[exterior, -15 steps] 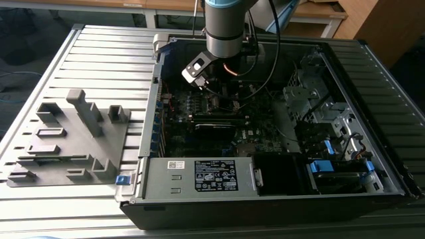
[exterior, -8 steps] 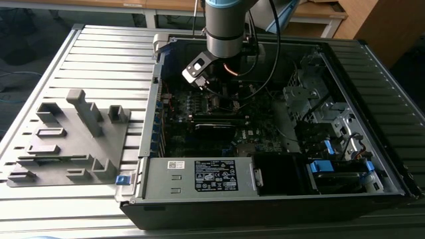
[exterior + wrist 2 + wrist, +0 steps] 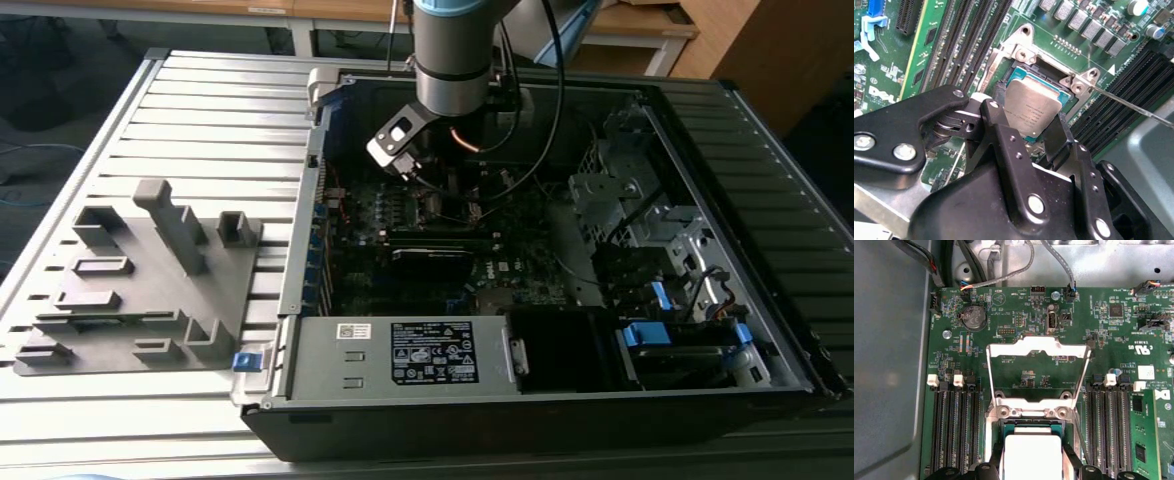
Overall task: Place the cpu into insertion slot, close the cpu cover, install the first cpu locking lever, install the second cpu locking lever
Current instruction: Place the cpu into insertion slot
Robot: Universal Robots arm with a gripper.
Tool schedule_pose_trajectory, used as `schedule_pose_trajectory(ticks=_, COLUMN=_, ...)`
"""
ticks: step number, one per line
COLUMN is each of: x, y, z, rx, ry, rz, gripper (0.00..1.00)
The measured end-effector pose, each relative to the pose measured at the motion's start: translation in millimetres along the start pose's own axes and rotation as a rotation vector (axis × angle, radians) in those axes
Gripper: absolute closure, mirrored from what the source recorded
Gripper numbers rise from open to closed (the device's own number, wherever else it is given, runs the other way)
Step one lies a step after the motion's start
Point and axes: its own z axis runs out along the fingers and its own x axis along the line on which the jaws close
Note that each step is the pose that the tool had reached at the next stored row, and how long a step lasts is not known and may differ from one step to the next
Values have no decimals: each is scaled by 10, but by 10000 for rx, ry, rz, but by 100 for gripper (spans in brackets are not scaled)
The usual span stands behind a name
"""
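In both wrist views the cpu (image 3: 1035, 100) (image 3: 1033, 452), a flat square chip with a silver-grey top, sits between the two black fingers of my gripper (image 3: 1029, 116) (image 3: 1033, 466), which is shut on its edges. The chip is right at the insertion slot (image 3: 1021, 75) (image 3: 1030, 426), whose dark rim shows just beyond it; I cannot tell whether it is seated. The cpu cover (image 3: 1038, 346), a thin silver frame, stands swung open past the slot. A thin locking lever (image 3: 1134, 106) lies unlatched beside the socket. In the exterior view my gripper (image 3: 441, 200) reaches down into the computer case.
Long black memory slots (image 3: 956, 430) (image 3: 1109, 430) flank the socket on both sides. The open computer case (image 3: 307, 300) has a power supply (image 3: 427, 355) along its near wall and drive bays (image 3: 641, 210) at the exterior view's right. A grey parts fixture (image 3: 147, 280) lies outside it.
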Motion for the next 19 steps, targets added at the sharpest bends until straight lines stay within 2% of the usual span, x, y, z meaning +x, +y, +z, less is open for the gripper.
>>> schedule_pose_trajectory(ticks=19, x=-9, y=5, z=3, rx=1, ry=-2, rz=1, gripper=46)
